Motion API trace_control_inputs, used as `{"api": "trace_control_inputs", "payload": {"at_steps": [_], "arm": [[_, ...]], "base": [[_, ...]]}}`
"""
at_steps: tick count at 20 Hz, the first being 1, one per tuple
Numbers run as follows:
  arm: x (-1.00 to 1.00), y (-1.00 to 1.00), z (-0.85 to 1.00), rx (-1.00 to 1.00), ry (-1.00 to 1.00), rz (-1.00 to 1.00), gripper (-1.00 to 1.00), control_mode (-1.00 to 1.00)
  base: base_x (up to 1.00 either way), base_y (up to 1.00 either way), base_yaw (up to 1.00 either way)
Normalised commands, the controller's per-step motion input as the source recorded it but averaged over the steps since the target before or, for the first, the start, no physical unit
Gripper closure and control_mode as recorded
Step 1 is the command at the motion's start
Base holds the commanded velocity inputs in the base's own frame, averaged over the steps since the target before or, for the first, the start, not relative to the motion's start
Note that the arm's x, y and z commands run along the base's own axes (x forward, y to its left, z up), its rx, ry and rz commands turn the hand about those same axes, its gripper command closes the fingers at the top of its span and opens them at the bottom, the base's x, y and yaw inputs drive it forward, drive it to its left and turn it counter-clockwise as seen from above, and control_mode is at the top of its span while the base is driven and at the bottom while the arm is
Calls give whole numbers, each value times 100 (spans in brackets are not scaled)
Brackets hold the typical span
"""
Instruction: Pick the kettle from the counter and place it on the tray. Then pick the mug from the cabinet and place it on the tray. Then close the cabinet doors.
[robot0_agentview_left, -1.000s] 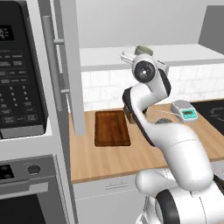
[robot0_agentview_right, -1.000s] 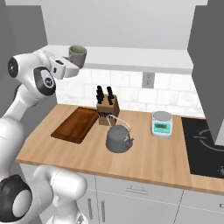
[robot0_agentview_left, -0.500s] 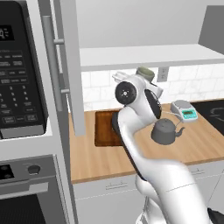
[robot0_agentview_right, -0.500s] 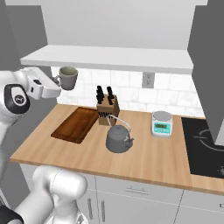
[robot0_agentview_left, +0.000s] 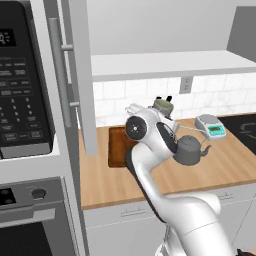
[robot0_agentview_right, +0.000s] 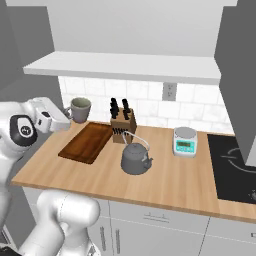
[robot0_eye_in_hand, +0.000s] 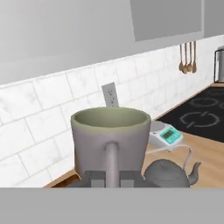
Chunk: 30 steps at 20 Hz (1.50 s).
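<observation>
Counter (robot0_agentview_right: 165, 185): tray (robot0_agentview_right: 87, 142) lay at its left part, clear of the wall. Knife block (robot0_agentview_right: 122, 125) stood just right of the tray, toward the backsplash. Kettle (robot0_agentview_right: 135, 159) stood on the counter in front of the block, apart from the tray. Scale (robot0_agentview_right: 185, 141) stood right of the kettle, nearer the wall; cooktop (robot0_agentview_right: 232, 167) lay at the far right. Mug (robot0_agentview_right: 80, 110) was held above the tray's far left corner by the gripper (robot0_agentview_right: 65, 114).

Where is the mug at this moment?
In the right base view the mug is held in the gripper by its handle, in the air above the tray's far end, left of the knife block.
</observation>
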Motion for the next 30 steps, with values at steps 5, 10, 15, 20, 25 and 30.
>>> {"api": "trace_control_inputs", "payload": {"at_steps": [5, 10, 15, 20, 25, 30], "arm": [[28, 19, -56, 0, 0, -2, 100, -100], [35, 33, -37, -2, 0, -15, 100, -100], [39, 41, -27, -1, 0, -18, 100, -100], [48, 35, -25, 0, 0, -7, 100, -100], [60, 20, -34, 0, 0, -1, 100, -100], [54, 3, -34, 0, 0, 0, 100, -100]], "base": [[0, 0, 0], [0, 0, 0], [0, 0, 0], [0, 0, 0], [0, 0, 0], [0, 0, 0]]}}
